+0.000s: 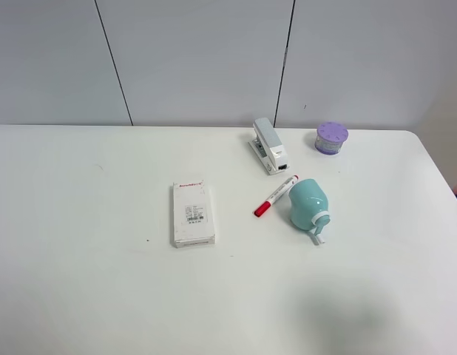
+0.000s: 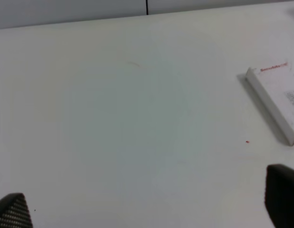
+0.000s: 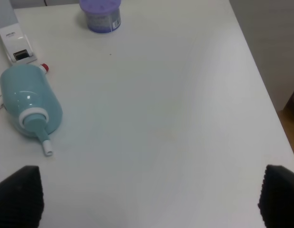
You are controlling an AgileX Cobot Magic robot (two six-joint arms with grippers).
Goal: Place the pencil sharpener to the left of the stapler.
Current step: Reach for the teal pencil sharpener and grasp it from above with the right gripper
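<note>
The main risk is the rounded mint-green plastic pencil sharpener (image 1: 308,201) rolling or squirting out of a squeeze: its egg-like body gives the fingers no flat face, and it lies on its side with the small white crank pointing away from the small light grey-white stapler (image 1: 268,146). It rests in front of the stapler and a little to its right. The red-capped white marker (image 1: 276,196) lies slantwise on its stapler side, so close that you cannot be sure from the high view whether the two touch. A finger coming down on that flank could flick the marker into the stapler and shift your landmark. The route left of the stapler also passes close by it, so a low carry might nudge it. The bare white table (image 1: 80,222) between the stapler and the flat white rectangular box (image 1: 193,214) looks the likely drop spot. Your right gripper (image 3: 149,197) is spread wide and holds nothing. The pencil sharpener lies ahead of it, off toward the stapler-side finger and not between the fingers. Your left gripper (image 2: 147,204) is likewise wide open and empty, with only the box near it.
</note>
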